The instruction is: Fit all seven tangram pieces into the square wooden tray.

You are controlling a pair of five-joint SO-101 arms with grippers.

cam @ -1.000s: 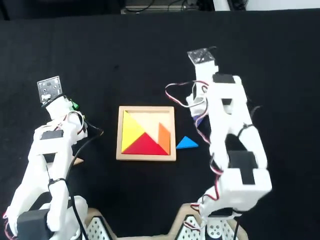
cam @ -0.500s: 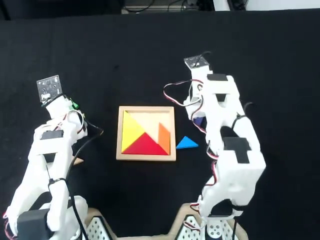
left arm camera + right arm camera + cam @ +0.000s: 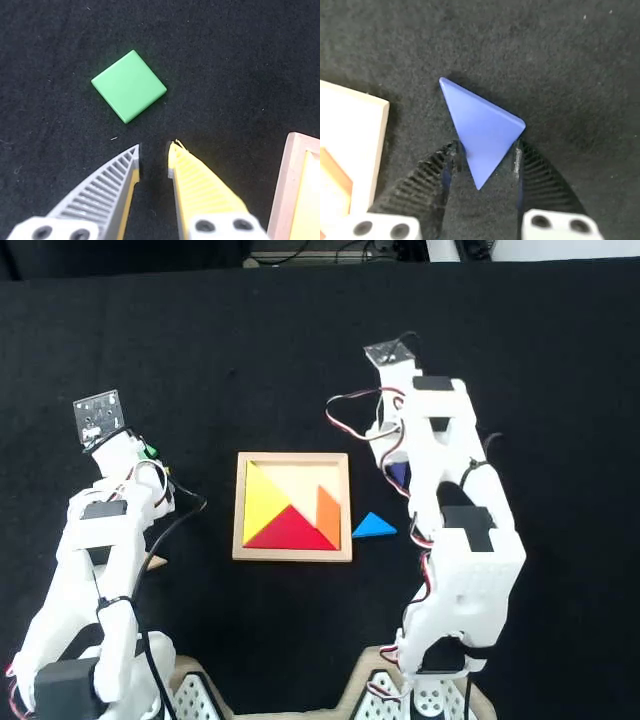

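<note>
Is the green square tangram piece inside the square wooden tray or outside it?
Outside. The green square piece lies flat on the black cloth, apart from the wooden tray.

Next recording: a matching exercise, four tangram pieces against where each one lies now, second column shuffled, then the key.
1. green square
2. violet triangle
3. light blue triangle
4. red triangle

A. inside the wooden tray
B. between the fingers of the right gripper
C. beside the tray, outside it
D. just ahead of the left gripper

Pairs: 1-D, 2-B, 3-C, 4-A
</note>
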